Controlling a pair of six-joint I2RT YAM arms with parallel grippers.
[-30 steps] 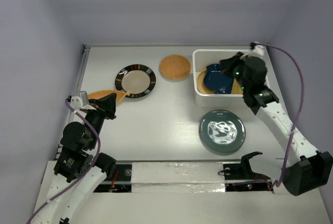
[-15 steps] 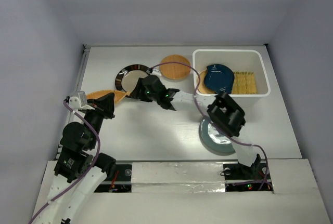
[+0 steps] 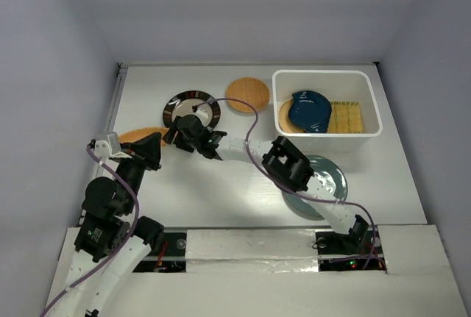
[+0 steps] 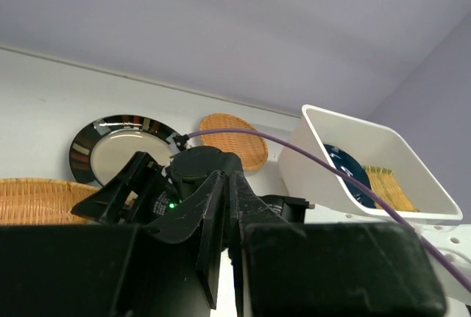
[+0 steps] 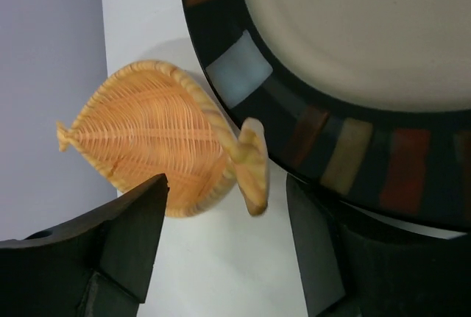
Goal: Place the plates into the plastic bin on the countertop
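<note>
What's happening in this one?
The right arm stretches across the table. Its open gripper hangs over the spot where the black-rimmed plate meets the woven leaf dish, gripping nothing. The left gripper is shut beside that dish, with nothing visible in it. The white bin holds a blue dish and a yellow slatted plate. The round woven plate and teal plate sit on the table.

Bright, even light; soft shadows; close foregrounds slightly blurred.
</note>
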